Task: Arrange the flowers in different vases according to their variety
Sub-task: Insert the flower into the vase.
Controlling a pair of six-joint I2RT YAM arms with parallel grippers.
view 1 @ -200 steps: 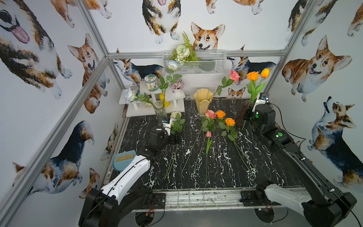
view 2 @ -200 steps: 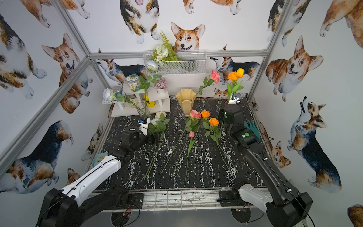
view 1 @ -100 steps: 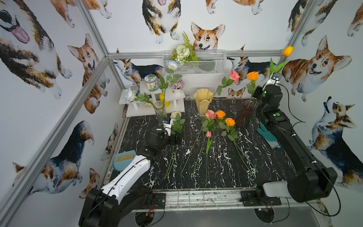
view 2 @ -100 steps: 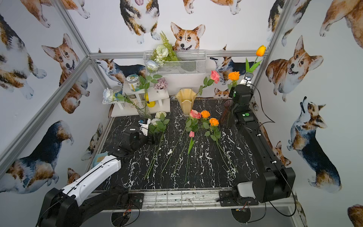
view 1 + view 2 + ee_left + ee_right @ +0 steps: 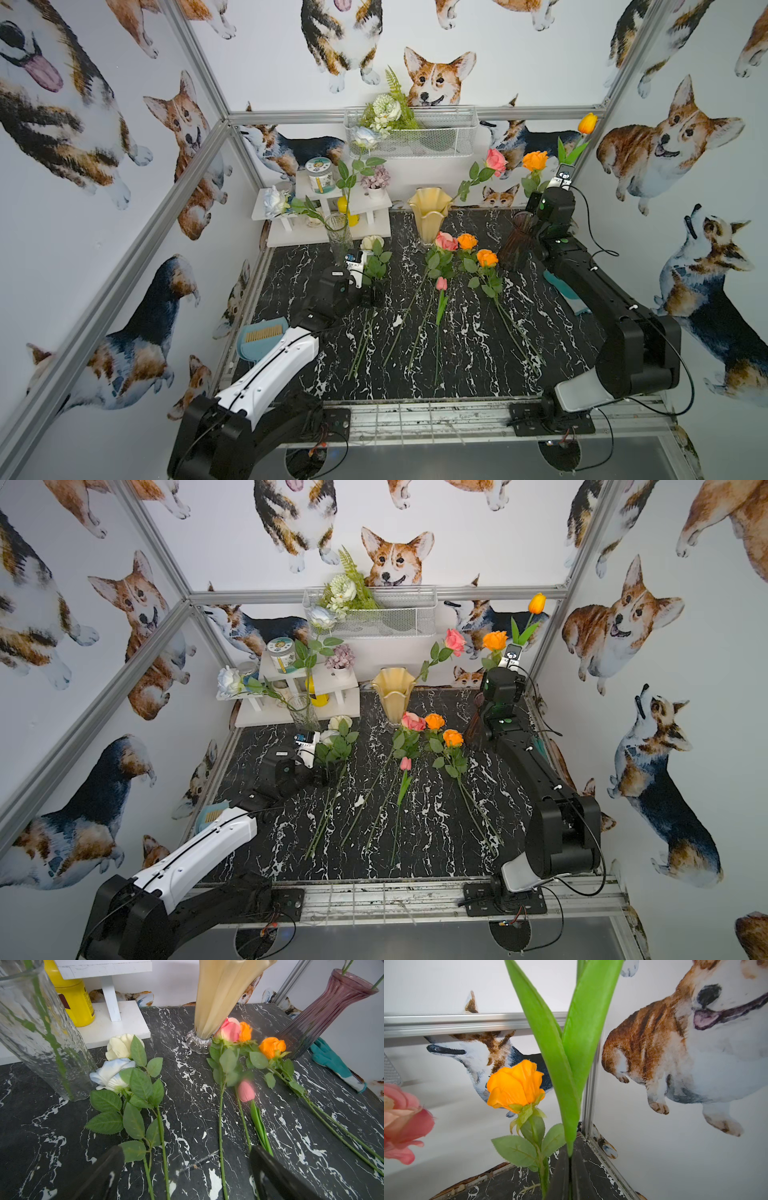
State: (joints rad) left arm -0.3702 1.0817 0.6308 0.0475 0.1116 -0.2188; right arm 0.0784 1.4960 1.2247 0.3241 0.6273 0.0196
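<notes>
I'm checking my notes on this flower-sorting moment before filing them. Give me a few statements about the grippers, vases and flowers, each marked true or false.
1. The right gripper is shut on the orange-yellow tulip. True.
2. The left gripper is shut on a white rose. False: its jaws stand wide open over the table, holding nothing.
3. Two white roses stand in the clear glass vase. True.
4. The cream-yellow vase is empty. False: a pink rose stands in it.
5. The pink tulip lies on the table. True.
</notes>
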